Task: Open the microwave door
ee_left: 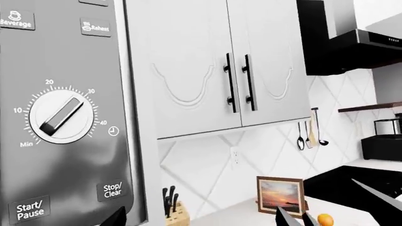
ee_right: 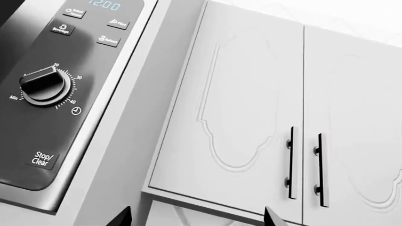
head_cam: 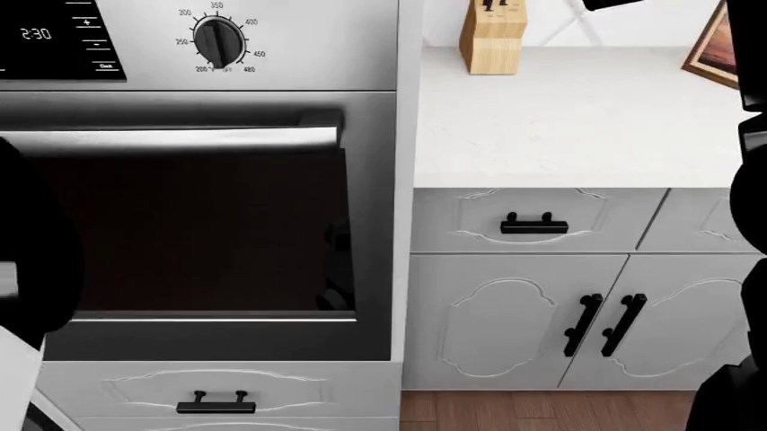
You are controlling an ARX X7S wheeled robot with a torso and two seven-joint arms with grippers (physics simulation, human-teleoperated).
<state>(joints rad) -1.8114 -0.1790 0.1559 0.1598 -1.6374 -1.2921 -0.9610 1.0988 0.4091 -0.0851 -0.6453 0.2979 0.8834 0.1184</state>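
The microwave's grey control panel (ee_left: 63, 117) fills one side of the left wrist view at close range, with a timer dial (ee_left: 61, 116), a Start/Pause button (ee_left: 30, 209) and a Stop/Clear button (ee_left: 113, 190). The microwave door is out of view there. My left gripper (ee_left: 202, 221) is open and holds nothing; one fingertip (ee_left: 116, 217) shows in front of the panel's lower corner. The right wrist view looks up at the same panel (ee_right: 63, 94) and its dial (ee_right: 43, 85). My right gripper (ee_right: 196, 220) is open and empty, beside the microwave's edge, under the cabinets.
White upper cabinets (ee_left: 207, 61) with black handles adjoin the microwave. On the counter (head_cam: 576, 117) stand a knife block (head_cam: 494, 36), a framed picture (ee_left: 280, 194) and an orange (ee_left: 324, 219). A black range hood (ee_left: 358, 47) is beyond. Below is a steel oven (head_cam: 204, 233) beside drawers.
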